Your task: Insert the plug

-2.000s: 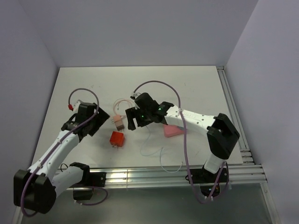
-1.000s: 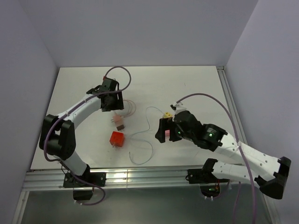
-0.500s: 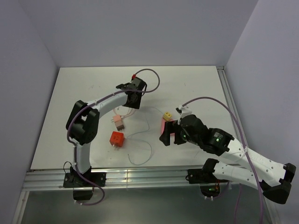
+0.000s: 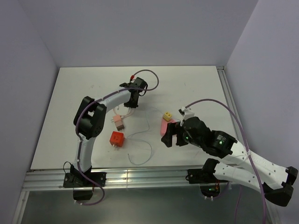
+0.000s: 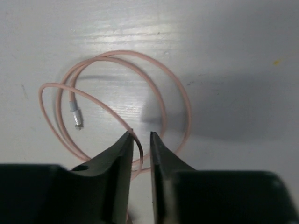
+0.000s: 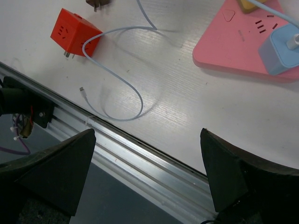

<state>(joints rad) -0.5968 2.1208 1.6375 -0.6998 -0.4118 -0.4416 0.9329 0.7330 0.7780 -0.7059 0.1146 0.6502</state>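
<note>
Two-fingered, the right gripper [image 6: 145, 140] hangs wide open and empty near the flat pink socket strip [image 6: 224, 46], apart from the loose red plastic cube plug [image 6: 74, 32] (not yet fetched, I judge), while at the left gripper [image 5: 140, 140] nearly closed jaws meet a thin pink coiled cable [image 5: 173, 102], pinched or not I cannot tell.

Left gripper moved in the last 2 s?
Yes: the left gripper went from just left of the red cube to beyond it, toward the back wall and rightward.

top external: high, looking in from 6 o'clock over the whole white bench [image 4: 70, 93] | left wrist: close, straight down on coiled pink cable [image 5: 121, 52], shared with top | right wrist: farther, oblique; shares red cube adapter [image 6: 74, 31] with top
</note>
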